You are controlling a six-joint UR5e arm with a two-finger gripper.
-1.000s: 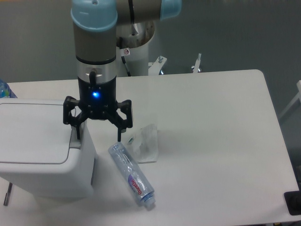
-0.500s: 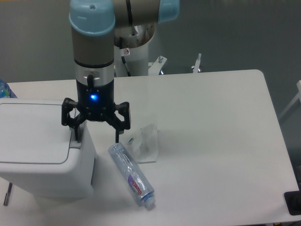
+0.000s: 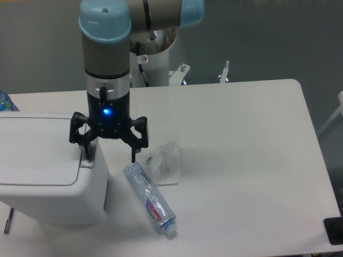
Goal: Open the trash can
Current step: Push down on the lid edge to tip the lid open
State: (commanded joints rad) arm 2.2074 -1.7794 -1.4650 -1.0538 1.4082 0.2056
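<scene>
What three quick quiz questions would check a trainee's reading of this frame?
1. True or false: the trash can lid is raised.
2. Which gripper finger is at the bin's push tab? A) the one nearer the bin B) the one nearer the bottle C) neither
3. Fill in: the clear bottle lies on its ____ on the table.

Key: 1 false, the lid lies flat. 2 A; the other finger hangs beside the bin, above the bottle. 3 side.
</scene>
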